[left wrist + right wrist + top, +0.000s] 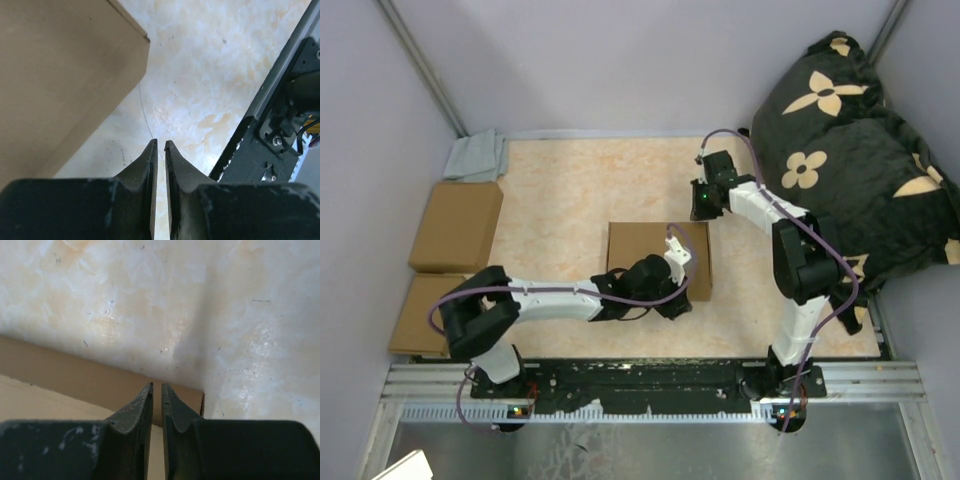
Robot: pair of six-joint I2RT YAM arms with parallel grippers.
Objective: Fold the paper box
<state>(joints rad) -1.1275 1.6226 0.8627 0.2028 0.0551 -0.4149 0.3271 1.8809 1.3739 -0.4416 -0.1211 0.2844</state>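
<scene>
Beige marbled tabletop (570,190): paper box (645,250) sits mid-table and looks closed up, well apart from two ready-made cardboard boxes (455,225) at left. Left gripper (160,142) and right gripper (157,385) are both nearly closed to a thin slit, nothing held, right at the box's far-right corner, left by its near-right side. Cardboard is probably light, stiff and slides easily, so pinch a wall edge and brace the opposite side.

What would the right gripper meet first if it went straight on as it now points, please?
Likely the right gripper meets the paper box, its side wall near the corner; depth is unclear.
</scene>
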